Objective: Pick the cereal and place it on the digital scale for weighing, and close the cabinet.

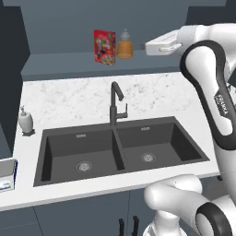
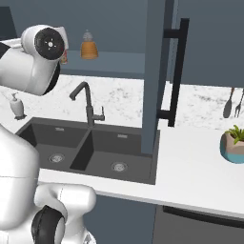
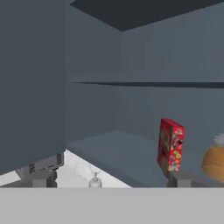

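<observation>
The cereal (image 1: pixel 104 47) is a red box with coloured dots, upright on the lower shelf of the open cabinet (image 1: pixel 60 62) above the sink. My gripper (image 1: pixel 150 47) hovers level with that shelf, to the right of the box and apart from it. Seen from the hand, the gripper (image 3: pixel 109 180) is open and empty, with the cereal (image 3: pixel 170 146) ahead, just above the right fingertip (image 3: pixel 179 178). The digital scale (image 1: pixel 7 175) lies flat at the counter's far left edge. The cabinet door (image 2: pixel 155 71) stands swung out, its black bar handle (image 2: pixel 177 71) facing right.
An amber bottle (image 1: pixel 124 45) stands right beside the cereal. Below are a dark double sink (image 1: pixel 120 150) with a black faucet (image 1: pixel 115 103) and a soap dispenser (image 1: pixel 25 122). A potted plant (image 2: pixel 233 143) and hanging utensils (image 2: pixel 232 102) are at the right.
</observation>
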